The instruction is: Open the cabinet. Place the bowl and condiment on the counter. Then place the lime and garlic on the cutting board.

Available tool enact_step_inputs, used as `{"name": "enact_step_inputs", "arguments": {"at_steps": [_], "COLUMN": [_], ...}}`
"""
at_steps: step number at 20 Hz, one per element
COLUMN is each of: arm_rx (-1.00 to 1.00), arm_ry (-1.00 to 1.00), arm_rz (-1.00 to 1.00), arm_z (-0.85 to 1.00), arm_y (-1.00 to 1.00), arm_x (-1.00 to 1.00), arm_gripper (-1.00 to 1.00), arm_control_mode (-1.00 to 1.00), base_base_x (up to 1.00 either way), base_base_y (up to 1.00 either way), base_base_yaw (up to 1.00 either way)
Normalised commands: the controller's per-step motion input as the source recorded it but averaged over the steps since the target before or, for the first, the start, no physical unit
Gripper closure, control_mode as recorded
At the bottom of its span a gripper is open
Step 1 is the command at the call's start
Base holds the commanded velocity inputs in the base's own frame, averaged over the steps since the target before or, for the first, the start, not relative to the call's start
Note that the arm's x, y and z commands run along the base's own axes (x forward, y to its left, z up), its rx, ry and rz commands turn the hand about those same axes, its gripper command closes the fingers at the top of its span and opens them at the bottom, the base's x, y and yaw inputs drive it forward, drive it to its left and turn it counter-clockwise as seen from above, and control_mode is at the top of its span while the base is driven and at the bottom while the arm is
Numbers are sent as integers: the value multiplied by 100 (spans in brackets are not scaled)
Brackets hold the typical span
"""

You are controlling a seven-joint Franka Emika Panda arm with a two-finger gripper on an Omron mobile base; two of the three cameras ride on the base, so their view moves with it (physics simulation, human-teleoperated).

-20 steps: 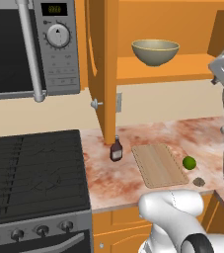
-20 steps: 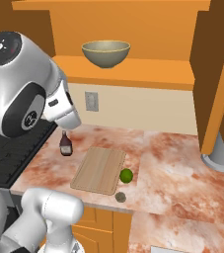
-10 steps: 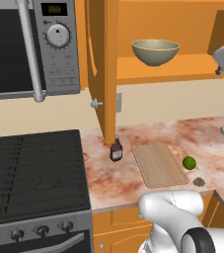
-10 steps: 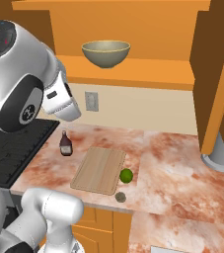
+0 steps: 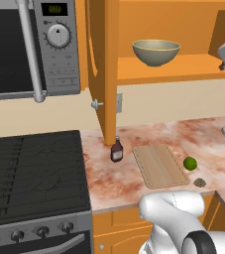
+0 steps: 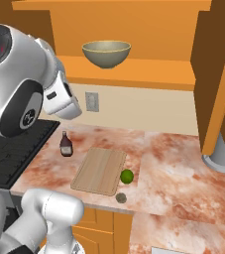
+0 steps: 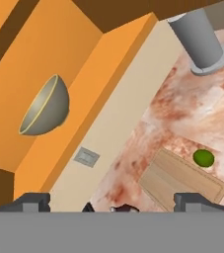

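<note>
The cabinet stands open, its left door (image 5: 104, 74) swung out edge-on. On its shelf sits the olive-beige bowl (image 5: 156, 52) (image 6: 106, 53) (image 7: 44, 106). The dark brown condiment bottle (image 5: 116, 150) (image 6: 66, 144) stands upright on the marbled counter (image 6: 183, 173), left of the cutting board (image 5: 159, 165) (image 6: 100, 171) (image 7: 182, 180). Just off the board's right edge lie the lime (image 5: 190, 163) (image 6: 127, 176) (image 7: 203, 158) and, nearer the counter's front, the garlic (image 5: 199, 182) (image 6: 121, 198). My gripper (image 7: 111, 205) is open and holds nothing, high above the counter and well back from the bowl.
The black stove top (image 5: 34, 173) lies left of the counter, with a microwave (image 5: 29, 44) above it. The right cabinet door (image 6: 218, 89) hangs open over the counter. A grey cylinder (image 6: 217, 155) (image 7: 200, 42) stands at the counter's far right.
My arm has risen and drawn back from the counter. Bottle, bowl, lime and garlic have stayed where they were.
</note>
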Motion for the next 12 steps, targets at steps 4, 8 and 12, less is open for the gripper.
{"name": "enact_step_inputs", "arguments": {"at_steps": [4,8,12], "arm_rx": [2,4,8], "arm_ry": [-3,0,0], "arm_rz": [0,0,0], "arm_z": [7,14,16], "arm_y": [0,0,0], "arm_x": [0,0,0], "arm_gripper": [-100,-100,-100], "arm_control_mode": [-100,-100,-100], "base_base_x": [0,0,0], "base_base_y": [0,0,0], "base_base_yaw": [0,0,0]}}
